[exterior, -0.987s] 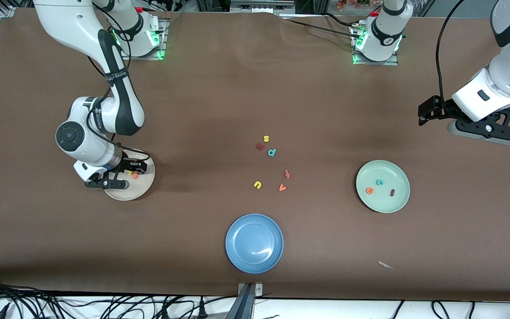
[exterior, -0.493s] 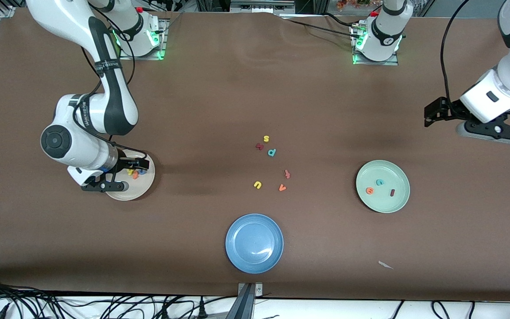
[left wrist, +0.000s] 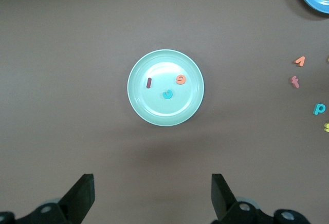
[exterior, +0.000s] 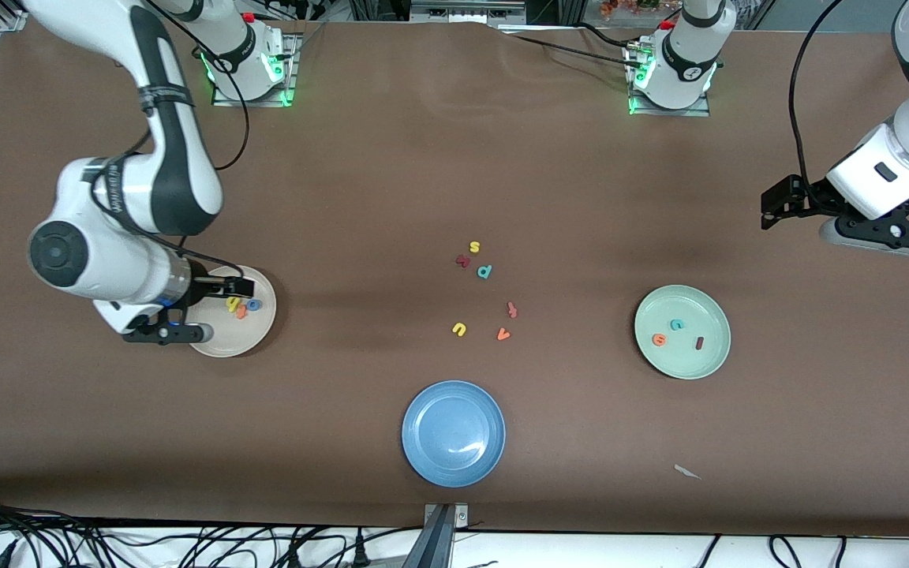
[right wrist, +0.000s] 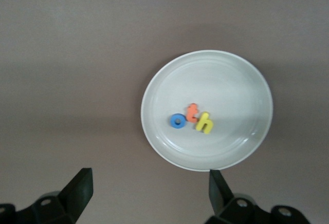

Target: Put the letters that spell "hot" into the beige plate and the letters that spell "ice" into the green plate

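Observation:
The beige plate (exterior: 226,338) (right wrist: 231,80) holds the yellow h (exterior: 232,304) (right wrist: 204,123), the orange t (exterior: 241,312) (right wrist: 192,112) and the blue o (exterior: 253,304) (right wrist: 177,120), all close together. My right gripper (exterior: 161,331) (right wrist: 150,178) hangs open and empty over the table just off that plate's rim. The green plate (exterior: 691,363) (left wrist: 164,113) holds the teal c (exterior: 676,323) (left wrist: 167,94), the orange e (exterior: 659,339) (left wrist: 180,79) and the dark red i (exterior: 699,342) (left wrist: 149,82). My left gripper (exterior: 880,235) (left wrist: 152,180) waits open and empty, high over the table at the left arm's end.
A blue plate (exterior: 453,432) sits near the front edge. Loose letters lie mid-table: yellow s (exterior: 474,247), a dark red letter (exterior: 463,260), teal p (exterior: 484,271), red f (exterior: 511,309), yellow u (exterior: 459,329), orange v (exterior: 503,334). A white scrap (exterior: 687,472) lies nearer the front camera than the green plate.
My right gripper has risen higher above the beige plate, uncovering the three letters. My left arm shifted slightly toward its own end.

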Robot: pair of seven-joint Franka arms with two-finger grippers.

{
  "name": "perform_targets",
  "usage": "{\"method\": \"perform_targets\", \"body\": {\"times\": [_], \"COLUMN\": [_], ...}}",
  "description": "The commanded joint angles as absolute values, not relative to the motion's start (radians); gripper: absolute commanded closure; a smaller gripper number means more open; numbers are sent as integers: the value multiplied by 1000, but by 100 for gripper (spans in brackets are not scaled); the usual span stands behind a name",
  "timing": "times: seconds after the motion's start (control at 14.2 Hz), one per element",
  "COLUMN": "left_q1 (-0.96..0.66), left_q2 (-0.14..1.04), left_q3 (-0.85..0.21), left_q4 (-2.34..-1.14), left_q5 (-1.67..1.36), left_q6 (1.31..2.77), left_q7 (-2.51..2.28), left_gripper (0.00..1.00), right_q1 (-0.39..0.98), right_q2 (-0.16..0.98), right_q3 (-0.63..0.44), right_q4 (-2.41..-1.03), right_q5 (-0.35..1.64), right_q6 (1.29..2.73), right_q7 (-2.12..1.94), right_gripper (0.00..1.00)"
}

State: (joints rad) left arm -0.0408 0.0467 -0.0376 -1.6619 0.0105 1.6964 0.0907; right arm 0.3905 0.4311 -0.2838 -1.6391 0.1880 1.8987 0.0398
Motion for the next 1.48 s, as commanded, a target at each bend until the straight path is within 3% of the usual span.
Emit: {"method": "perform_targets", "body": {"times": [0.0,0.49,0.7,1.41], "left_q1": [-55,-72,-71,-66], "left_q2": [15,-6,-3,2], "left_q3": [-8,-5,-11,-14], "left_q4": [-1695,-1686,-1678,-1674], "left_q5": [2,2,2,2], "left_q6": [1706,1648,1632,1632], "left_q7": [109,103,97,103], "left_gripper": [0,0,0,0], "right_q1": [218,117,101,74], "right_q2": [341,154,127,100], "right_q3": [-121,-63,-66,-64], "right_q4": [-1657,-1631,-1573,-1532], "right_q5": [91,34,29,23], "right_q6": [1861,1622,1533,1502], "right_q7": [48,37,34,-46], "right_gripper": [0,0,0,0]}}
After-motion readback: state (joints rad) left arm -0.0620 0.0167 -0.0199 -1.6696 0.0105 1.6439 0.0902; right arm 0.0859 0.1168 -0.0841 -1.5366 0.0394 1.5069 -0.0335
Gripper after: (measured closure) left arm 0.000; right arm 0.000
